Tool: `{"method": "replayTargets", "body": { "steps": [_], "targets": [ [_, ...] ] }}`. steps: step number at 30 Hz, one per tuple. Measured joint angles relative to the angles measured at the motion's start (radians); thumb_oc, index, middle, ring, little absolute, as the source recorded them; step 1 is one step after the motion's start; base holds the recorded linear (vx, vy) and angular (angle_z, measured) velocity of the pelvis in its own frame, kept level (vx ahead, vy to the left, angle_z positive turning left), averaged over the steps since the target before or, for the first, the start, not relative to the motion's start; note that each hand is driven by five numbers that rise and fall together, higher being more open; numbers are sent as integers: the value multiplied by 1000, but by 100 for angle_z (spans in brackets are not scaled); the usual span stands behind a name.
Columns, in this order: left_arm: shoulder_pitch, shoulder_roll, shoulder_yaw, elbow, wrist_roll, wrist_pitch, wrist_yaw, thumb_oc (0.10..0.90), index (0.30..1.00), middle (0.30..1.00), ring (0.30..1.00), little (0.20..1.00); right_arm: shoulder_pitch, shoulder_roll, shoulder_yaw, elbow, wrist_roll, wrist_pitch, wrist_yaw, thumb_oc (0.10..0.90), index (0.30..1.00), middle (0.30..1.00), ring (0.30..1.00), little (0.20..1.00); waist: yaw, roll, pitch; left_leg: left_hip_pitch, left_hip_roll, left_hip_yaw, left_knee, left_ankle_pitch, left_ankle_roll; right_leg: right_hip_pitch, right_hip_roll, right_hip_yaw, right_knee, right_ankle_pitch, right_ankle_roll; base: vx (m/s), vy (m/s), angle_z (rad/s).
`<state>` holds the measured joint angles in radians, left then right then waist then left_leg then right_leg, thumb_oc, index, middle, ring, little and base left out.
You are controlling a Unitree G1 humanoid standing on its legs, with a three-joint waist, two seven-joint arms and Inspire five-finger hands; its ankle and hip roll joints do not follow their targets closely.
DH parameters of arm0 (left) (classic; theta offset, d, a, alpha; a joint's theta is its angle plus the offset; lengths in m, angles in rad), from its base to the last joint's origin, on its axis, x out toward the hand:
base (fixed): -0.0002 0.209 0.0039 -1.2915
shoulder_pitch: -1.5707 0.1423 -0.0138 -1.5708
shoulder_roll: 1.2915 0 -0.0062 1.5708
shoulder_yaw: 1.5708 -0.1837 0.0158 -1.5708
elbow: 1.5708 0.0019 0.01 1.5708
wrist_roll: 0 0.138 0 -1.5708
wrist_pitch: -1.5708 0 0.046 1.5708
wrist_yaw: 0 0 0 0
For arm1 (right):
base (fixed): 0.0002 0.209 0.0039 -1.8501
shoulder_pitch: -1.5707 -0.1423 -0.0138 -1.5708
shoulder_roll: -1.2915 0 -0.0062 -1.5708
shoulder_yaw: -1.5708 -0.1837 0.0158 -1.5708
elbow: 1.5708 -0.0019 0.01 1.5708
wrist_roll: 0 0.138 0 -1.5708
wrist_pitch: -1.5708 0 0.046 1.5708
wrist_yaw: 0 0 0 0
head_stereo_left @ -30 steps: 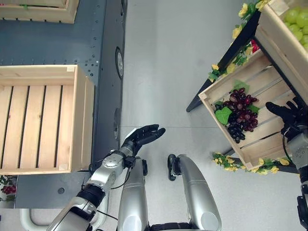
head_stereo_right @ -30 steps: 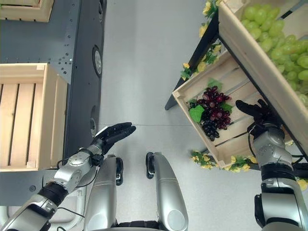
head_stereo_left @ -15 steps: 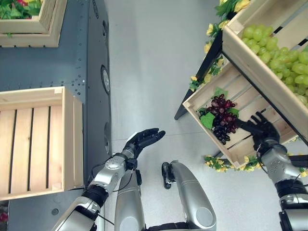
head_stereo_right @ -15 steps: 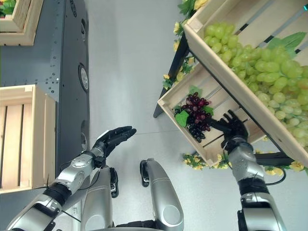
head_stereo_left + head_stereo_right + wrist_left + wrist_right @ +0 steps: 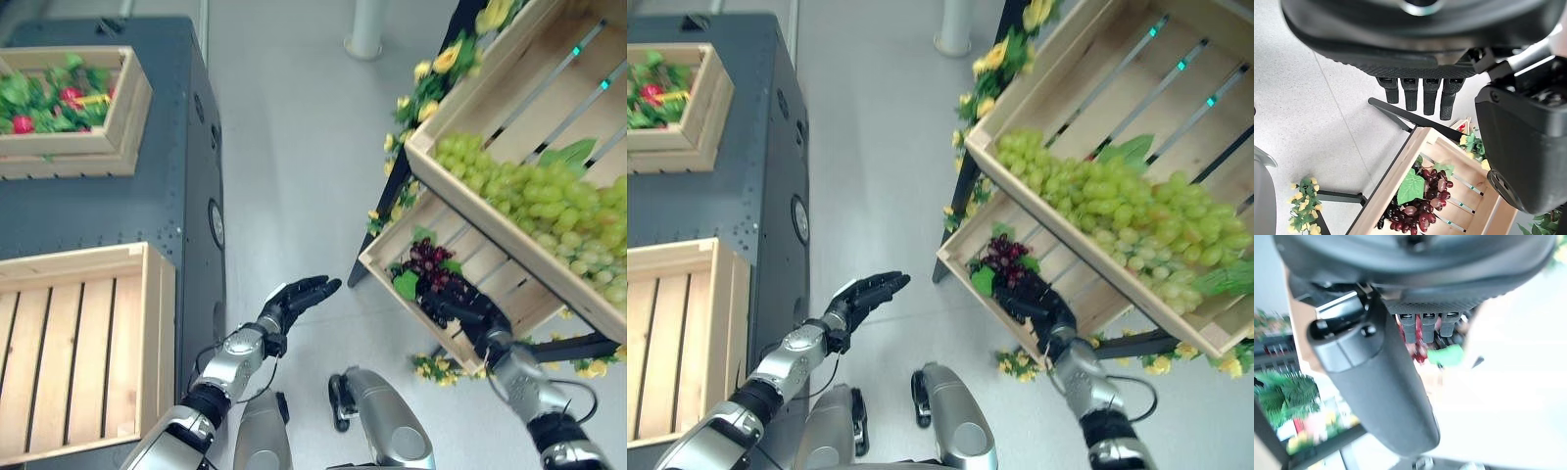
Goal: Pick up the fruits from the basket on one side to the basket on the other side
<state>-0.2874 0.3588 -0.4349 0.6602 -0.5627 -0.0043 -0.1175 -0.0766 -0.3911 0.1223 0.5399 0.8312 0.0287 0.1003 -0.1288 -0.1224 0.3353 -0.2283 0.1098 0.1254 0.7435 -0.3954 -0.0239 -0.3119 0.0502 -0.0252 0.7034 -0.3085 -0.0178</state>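
**Ana:** Now the right hand (image 5: 1043, 304) sits by the dark grapes (image 5: 1004, 262). A moment ago it was at the far side of their crate, well apart from them. The camera moved too, so the whole picture shifted.

**Ben:** Go left to right for me.

**Ana:** At nine o'clock is the empty crate (image 5: 157, 333) on the dark table (image 5: 118, 211). The fruit should go there, I think. In the middle the left hand (image 5: 294, 299) hangs over the floor with its fingers straight and apart, holding nothing. At three o'clock is the low crate (image 5: 387, 269), with the dark grapes lying in its near corner. Above it sits a crate of green grapes (image 5: 534, 201).

**Ben:** Is the right hand gripping yet?

**Ana:** Its fingers look straight and reach at the bunch, not wrapped round it. I think it should slide under the bunch and close softly, so no grapes fall off.

**Ben:** What do the wrist cameras add?

**Ana:** The left wrist view shows part of the bunch, with its green leaf (image 5: 1410, 187). The right wrist view shows the fingers (image 5: 1422, 328) pointing at red grapes, just beside them.
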Motion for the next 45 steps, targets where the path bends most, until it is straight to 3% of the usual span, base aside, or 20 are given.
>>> {"method": "replayTargets", "body": {
  "steps": [8, 12, 15, 24, 28, 33, 38, 45],
  "targets": [
    [45, -61, 6, 113, 1, 33, -1, 800, 900, 900, 900, 900, 59, 110, 30, 14, 11, -28, 0, 800, 900, 900, 900, 900, -24, 1, -29, 120, -8, 58, -190, 72, 14, 103, 3, 45, -185, 84, 18, 53, 38, -16],
    [67, -105, -14, 206, 1, 52, 1, 800, 900, 900, 900, 900, 67, 153, 51, 82, 11, -31, 0, 800, 900, 900, 900, 900, -25, 8, -97, 172, -22, 73, -296, 111, 20, 141, 0, 65, -275, 120, 26, 86, 51, -10],
    [105, -152, -31, 355, 3, 50, 10, 800, 900, 900, 900, 900, 65, 186, 88, 179, 11, -47, 0, 800, 900, 900, 900, 900, -35, 41, -174, 248, -43, 79, -464, 177, 27, 210, -5, 82, -425, 185, 34, 80, 49, -11],
    [177, -152, -27, 530, 82, 43, 23, 800, 900, 900, 900, 900, 69, 218, 96, 353, 10, -62, 7, 800, 900, 900, 900, 900, -22, 80, -265, 373, -79, 101, -745, 302, 45, 290, -13, 118, -640, 284, 55, 71, 11, -11],
    [186, -163, -19, 551, 146, 44, 26, 800, 900, 900, 900, 900, 73, 227, 98, 422, 0, -69, 12, 800, 900, 900, 900, 900, -18, 87, -296, 399, -88, 107, -800, 325, 52, 307, -15, 127, -695, 309, 62, 36, -20, -8],
    [198, -182, 12, 588, 260, 40, 114, 800, 900, 900, 900, 900, 87, 246, 96, 541, -14, -72, 43, 800, 900, 900, 900, 900, -19, 98, -329, 402, -92, 128, -823, 335, 55, 324, -20, 131, -759, 346, 66, 23, -45, -12],
    [214, -188, -33, 592, 399, 44, 112, 800, 900, 900, 900, 900, 105, 234, 107, 587, -174, -71, 43, 800, 900, 900, 900, 900, -15, 117, -340, 406, -92, 125, -829, 335, 54, 343, -21, 129, -792, 361, 64, 40, -41, 1],
    [214, -195, -68, 591, 471, 45, 110, 800, 900, 900, 900, 900, 75, 204, 177, 609, -376, -68, 50, 800, 900, 900, 900, 900, 9, 119, -339, 406, -90, 115, -829, 339, 52, 347, -25, 120, -792, 363, 62, 21, -36, 4]
  ]
}}
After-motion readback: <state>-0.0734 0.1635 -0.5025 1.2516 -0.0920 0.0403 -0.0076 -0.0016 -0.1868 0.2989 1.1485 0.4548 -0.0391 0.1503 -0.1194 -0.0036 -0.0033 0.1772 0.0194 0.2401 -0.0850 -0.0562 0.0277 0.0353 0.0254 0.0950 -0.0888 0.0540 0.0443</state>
